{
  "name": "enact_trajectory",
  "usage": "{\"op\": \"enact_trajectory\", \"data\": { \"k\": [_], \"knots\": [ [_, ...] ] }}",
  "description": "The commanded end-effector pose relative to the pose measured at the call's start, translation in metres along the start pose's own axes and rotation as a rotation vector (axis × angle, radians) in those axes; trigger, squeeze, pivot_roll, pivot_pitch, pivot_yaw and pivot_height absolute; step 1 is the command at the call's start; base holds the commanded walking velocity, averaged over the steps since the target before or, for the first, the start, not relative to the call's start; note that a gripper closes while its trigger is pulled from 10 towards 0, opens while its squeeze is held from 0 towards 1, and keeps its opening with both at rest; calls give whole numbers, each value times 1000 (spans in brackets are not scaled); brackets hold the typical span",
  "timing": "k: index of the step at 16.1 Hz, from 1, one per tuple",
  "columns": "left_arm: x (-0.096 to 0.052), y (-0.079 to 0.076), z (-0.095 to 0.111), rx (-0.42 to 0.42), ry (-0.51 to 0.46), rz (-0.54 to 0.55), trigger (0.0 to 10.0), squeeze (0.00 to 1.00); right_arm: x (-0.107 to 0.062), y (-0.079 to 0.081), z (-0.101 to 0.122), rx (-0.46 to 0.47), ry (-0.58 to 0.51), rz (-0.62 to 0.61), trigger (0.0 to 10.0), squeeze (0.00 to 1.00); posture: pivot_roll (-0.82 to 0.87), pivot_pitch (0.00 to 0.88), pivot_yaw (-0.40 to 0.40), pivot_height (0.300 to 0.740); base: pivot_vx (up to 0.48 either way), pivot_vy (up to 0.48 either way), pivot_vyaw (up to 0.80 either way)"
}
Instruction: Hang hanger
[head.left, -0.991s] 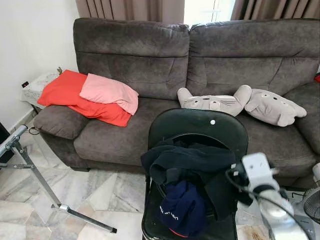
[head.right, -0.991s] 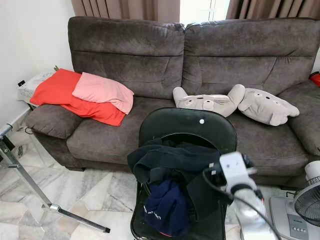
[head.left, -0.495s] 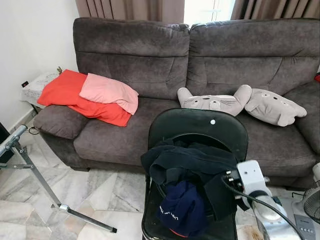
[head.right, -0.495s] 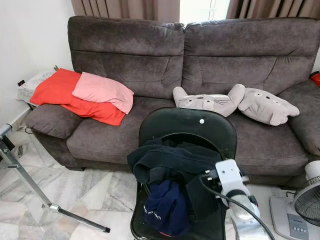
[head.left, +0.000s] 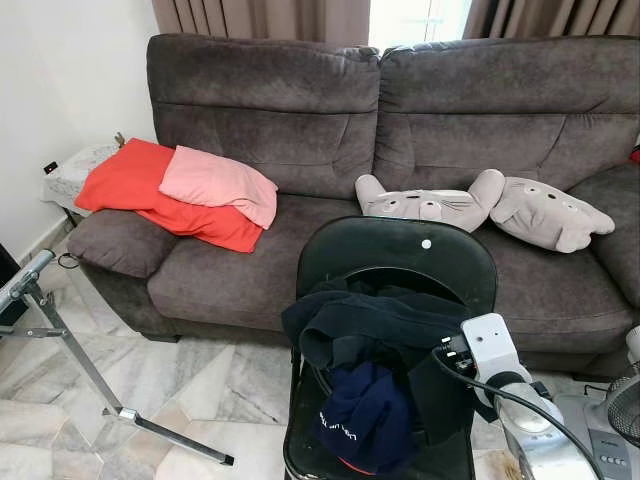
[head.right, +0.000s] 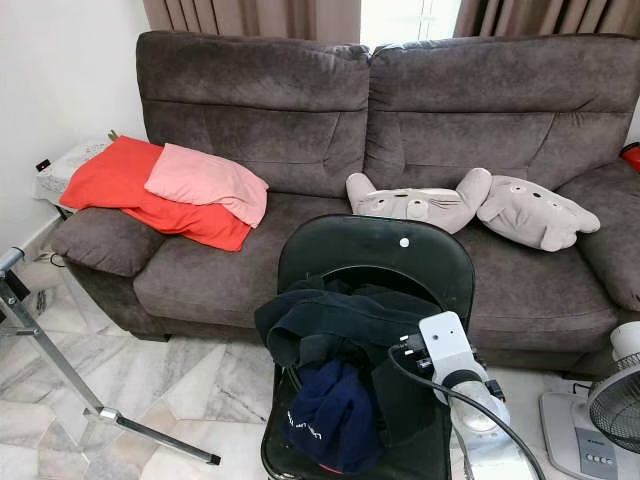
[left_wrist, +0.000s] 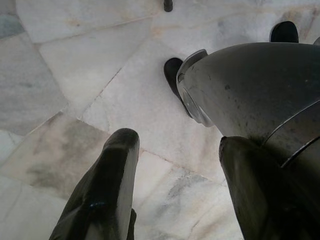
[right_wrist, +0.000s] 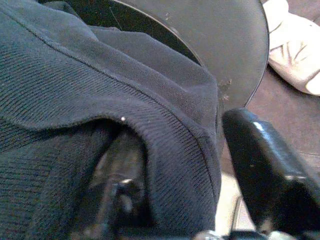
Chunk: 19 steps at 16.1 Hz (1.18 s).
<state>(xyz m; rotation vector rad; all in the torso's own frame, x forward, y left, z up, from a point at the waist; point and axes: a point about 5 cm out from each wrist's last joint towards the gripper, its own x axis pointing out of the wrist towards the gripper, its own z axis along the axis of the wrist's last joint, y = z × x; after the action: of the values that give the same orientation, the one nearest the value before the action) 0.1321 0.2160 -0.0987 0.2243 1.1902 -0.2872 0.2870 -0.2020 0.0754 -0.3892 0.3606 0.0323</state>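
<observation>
Head cams sharp, evenly lit; daylight blows out the window (head.left: 405, 18) behind the sofa (head.left: 400, 130). Soft shadows under the chair (head.left: 395, 260). Right wrist cam grainy, soft focus on the dark garment (right_wrist: 75, 100). Left wrist cam dimmer, floor (left_wrist: 75, 60) clear, fingers (left_wrist: 107, 195) blurred close-up.

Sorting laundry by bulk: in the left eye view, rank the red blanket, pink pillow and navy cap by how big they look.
1. red blanket
2. navy cap, though it sits nearer the camera, so it is probably smaller than it looks
3. pink pillow
</observation>
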Motion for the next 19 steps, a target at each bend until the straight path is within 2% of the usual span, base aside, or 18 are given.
{"op": "enact_trajectory", "data": {
  "k": [1,5,8,19],
  "knots": [
    [-1,0,-5,9,21,-7,10000,0,1,1,-3,-4,24,6,0,0,-72,15,37,740,0,0,0],
    [-1,1,-5,14,22,-9,10000,0,2,-1,-9,-4,63,-17,0,0,-71,16,39,740,0,0,0],
    [-1,1,-5,18,23,-9,10000,0,3,-9,-13,14,92,-91,0,0,-67,16,39,740,0,0,0],
    [-1,1,-5,21,23,-10,10000,0,5,-10,-6,40,59,-131,0,0,-65,14,39,740,0,0,0]
  ]
}}
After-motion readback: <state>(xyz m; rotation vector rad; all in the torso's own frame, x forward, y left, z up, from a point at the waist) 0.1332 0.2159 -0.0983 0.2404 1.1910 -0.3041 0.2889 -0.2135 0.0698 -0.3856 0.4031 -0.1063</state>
